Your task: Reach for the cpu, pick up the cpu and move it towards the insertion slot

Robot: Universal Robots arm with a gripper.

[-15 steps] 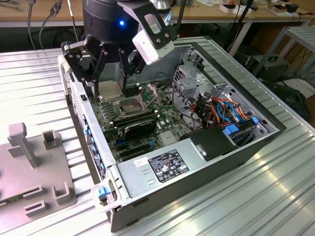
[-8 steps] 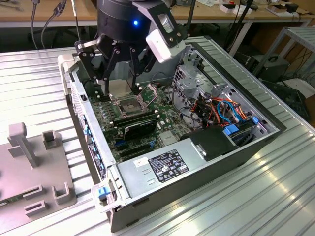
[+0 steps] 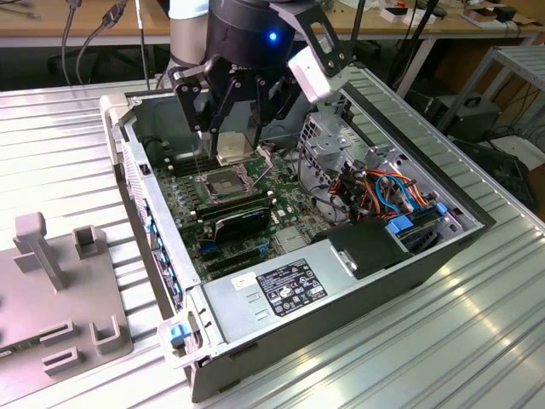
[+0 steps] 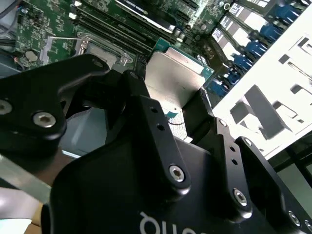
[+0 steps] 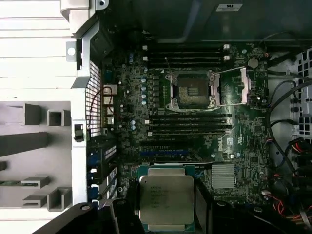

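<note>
The gripper (image 5: 166, 214) is gripping the cpu (image 5: 166, 197), a square chip with a silver lid on a green substrate, above the motherboard (image 5: 243, 141); the insertion slot (image 5: 192, 90), silver-framed with dark centre, is lying open near the board's middle

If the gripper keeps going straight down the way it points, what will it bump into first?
Probably the green motherboard, beside the insertion slot. The gripper holds the cpu, which would likely touch first; depth is unclear.
</note>
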